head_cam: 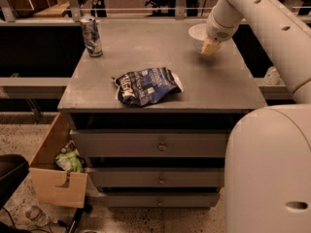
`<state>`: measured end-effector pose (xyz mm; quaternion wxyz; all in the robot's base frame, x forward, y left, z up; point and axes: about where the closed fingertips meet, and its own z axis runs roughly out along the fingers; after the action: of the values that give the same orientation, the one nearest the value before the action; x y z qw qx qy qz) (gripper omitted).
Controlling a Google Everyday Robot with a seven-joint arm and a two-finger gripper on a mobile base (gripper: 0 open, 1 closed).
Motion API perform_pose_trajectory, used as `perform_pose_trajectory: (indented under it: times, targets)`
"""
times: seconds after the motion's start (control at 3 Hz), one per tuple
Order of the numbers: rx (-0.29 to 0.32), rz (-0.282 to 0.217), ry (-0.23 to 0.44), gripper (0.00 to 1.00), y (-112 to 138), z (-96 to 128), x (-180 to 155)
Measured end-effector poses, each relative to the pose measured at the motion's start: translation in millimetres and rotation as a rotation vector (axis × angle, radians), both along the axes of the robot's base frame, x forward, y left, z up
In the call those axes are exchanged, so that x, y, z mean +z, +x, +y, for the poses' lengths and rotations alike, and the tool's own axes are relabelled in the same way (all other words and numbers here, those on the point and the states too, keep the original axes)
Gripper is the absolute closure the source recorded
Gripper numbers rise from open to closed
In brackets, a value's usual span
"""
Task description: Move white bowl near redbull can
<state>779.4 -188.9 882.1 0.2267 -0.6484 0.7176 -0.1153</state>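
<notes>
The white bowl [197,34] is at the back right of the grey cabinet top [160,57]. My gripper [210,46] is at the bowl's right rim, shut on it, with a yellowish fingertip [210,47] showing on the near side. The arm comes down from the upper right. The redbull can [91,35] stands upright at the back left corner, far to the left of the bowl.
A crumpled blue-and-white snack bag [147,85] lies near the front middle of the top. Below are drawers [158,145]. An open cardboard box [56,171] sits on the floor at left. My white base [272,174] fills the lower right.
</notes>
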Motion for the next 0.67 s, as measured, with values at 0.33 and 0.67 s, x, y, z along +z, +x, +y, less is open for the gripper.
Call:
perform_pose_trajectory:
  times: [0.33, 0.67]
  targets:
    - [0.045, -0.081, -0.035, 1.00, -4.3, 17.1, 28.3]
    - [0.135, -0.163, -0.030, 1.00, -13.3, 49.7, 50.3]
